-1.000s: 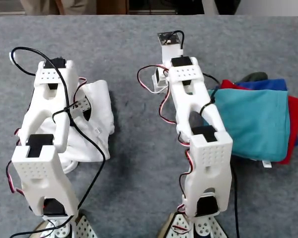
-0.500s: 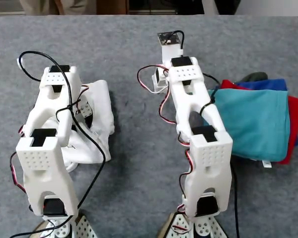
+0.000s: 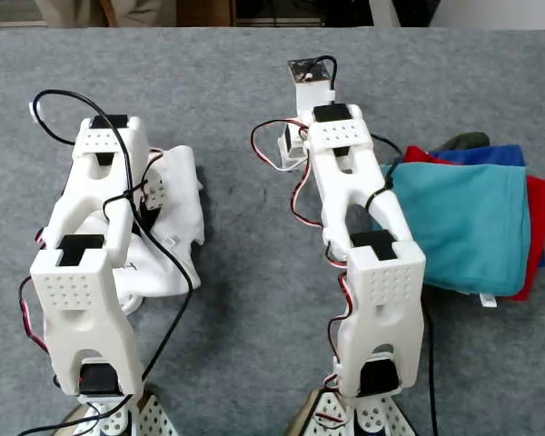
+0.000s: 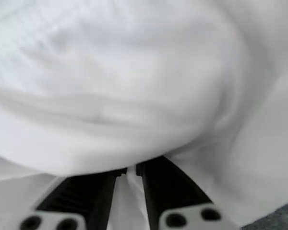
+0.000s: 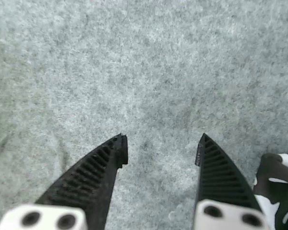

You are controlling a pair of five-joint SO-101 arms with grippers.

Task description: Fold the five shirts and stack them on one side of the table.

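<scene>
We see the white shirt crumpled under the left gripper, whose fingers look nearly closed on a thin fold of it. The right gripper is wide apart and empty over the table. The cloth is likely light and limp: pinch a hem or corner, not the bunch.

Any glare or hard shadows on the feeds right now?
High view: even light, soft shadows beside the crumpled white shirt on the grey felt table. Left wrist view: folds shaded gently around the left gripper. Right wrist view: no glare near the right gripper.
</scene>
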